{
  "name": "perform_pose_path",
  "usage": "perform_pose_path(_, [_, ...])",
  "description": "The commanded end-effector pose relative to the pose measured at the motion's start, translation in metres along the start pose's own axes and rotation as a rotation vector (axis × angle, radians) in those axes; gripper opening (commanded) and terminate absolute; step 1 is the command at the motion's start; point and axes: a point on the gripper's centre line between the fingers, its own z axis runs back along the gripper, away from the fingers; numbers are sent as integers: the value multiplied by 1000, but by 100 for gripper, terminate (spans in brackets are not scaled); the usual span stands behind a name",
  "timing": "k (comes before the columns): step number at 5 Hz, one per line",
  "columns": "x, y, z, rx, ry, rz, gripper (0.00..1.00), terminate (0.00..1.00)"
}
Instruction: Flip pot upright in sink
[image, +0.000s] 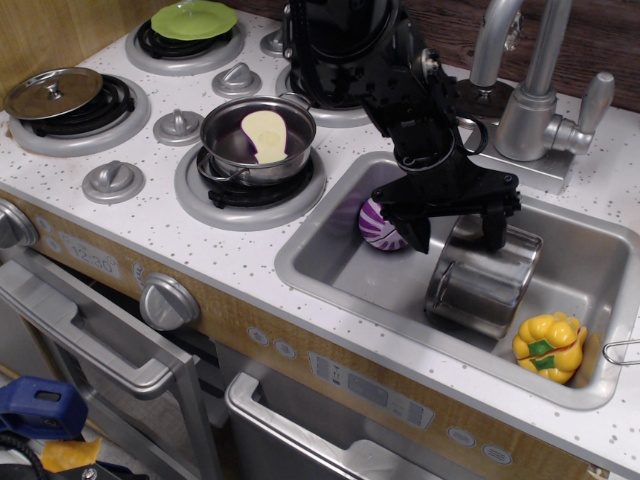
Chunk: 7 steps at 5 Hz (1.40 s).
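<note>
The shiny steel pot (480, 285) lies tilted on its side in the silver-grey sink (330, 275), a loop handle toward the front left. My black gripper (457, 236) hangs over the pot's upper far edge with its two fingers (418, 233) spread wide, one at the left of the pot and one at its top rim. It holds nothing. A purple striped ball (380, 224) sits in the sink just left of the left finger, partly hidden by it.
A yellow toy pepper (548, 345) lies in the sink's front right corner. A faucet (525, 95) stands behind the sink. A shallower steel pan (258, 138) with a pale object sits on the near burner. A lidded pan (52, 93) and green plate (193, 19) are further left.
</note>
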Motion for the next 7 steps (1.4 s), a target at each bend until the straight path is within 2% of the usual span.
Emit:
perform_pose_path(1, [-4,-7,-11,-76,-43,51,100,0])
perform_pose_path(2, [-7,-9,-17,-113,-71,105,100,0])
perform_pose_path(3, [-6,-9,-21,-115,-82,123,0,0])
perform_pose_path(4, [-2,-5,-15,-89,-54,113,0,0])
perform_pose_path(5, [3,-3,-5,9,-6,66,0,0])
perform_pose_path(6, [6,0,3,147,56,-6,0,0])
perform_pose_path(7, [6,1,5,221,97,-40,0,0])
